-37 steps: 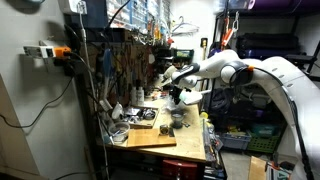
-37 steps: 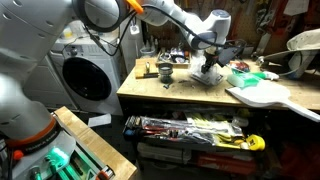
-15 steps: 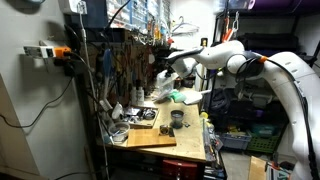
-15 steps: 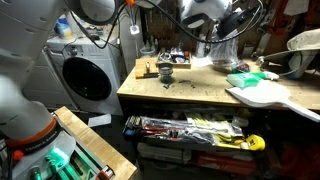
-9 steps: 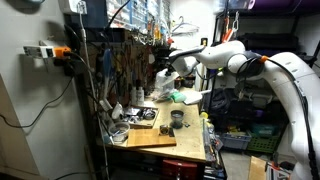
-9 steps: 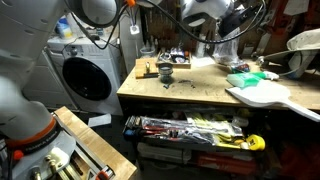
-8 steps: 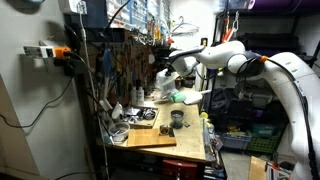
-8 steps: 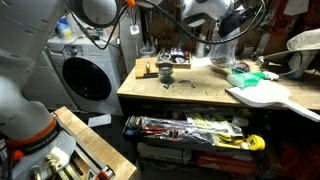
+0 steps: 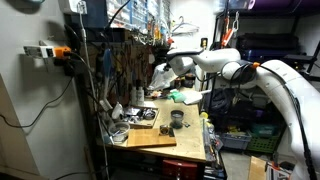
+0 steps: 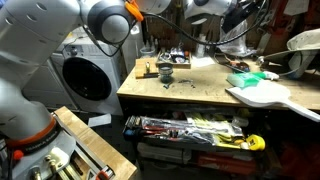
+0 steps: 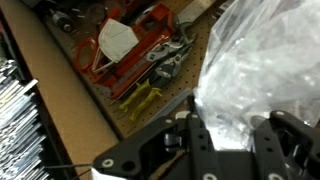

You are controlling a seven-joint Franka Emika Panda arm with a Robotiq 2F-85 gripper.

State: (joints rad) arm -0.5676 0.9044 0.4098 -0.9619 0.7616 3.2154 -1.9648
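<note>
Pinching a clear plastic bag [image 11: 262,70] tight between my fingers [image 11: 203,138], gripped by its top so it dangles free, high above the worktop's [image 10: 195,83] far side.

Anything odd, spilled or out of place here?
Only oddity: the tool grips a crumpled clear plastic bag, held in the air above the workbench. The bench is cluttered with hand tools, but nothing looks spilled or broken.
</note>
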